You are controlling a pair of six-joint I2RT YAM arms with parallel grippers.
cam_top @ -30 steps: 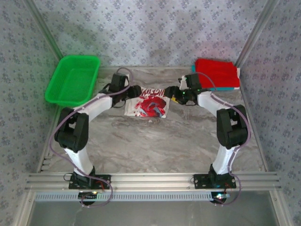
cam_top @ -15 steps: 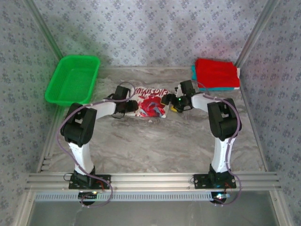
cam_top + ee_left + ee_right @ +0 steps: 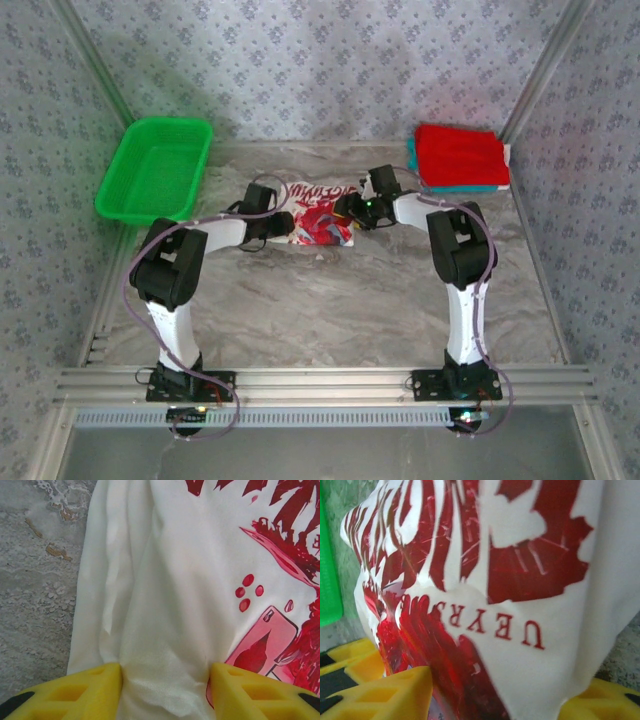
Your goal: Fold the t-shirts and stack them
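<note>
A white t-shirt point(image 3: 318, 212) with a red print lies bunched at the back middle of the table. My left gripper point(image 3: 283, 223) is at its left edge. In the left wrist view the left gripper point(image 3: 165, 690) is part open around a bunched fold of the white t-shirt point(image 3: 165, 580) between its yellow fingers point(image 3: 75, 690). My right gripper point(image 3: 350, 208) is at the shirt's right edge. In the right wrist view the right gripper point(image 3: 495, 700) is closing on the printed t-shirt point(image 3: 520, 580), which fills the gap. A folded red shirt point(image 3: 460, 153) lies on a folded teal shirt point(image 3: 470, 188) at the back right.
A green plastic basket point(image 3: 155, 168) stands at the back left corner. Patterned walls and metal posts close in the table on three sides. Bare marble tabletop point(image 3: 330, 300) stretches between the shirt and the arm bases.
The left gripper came down from the shirt's back left corner to its left edge. The right gripper moved left onto the right edge and started to close on the cloth. The shirt bunched narrower.
</note>
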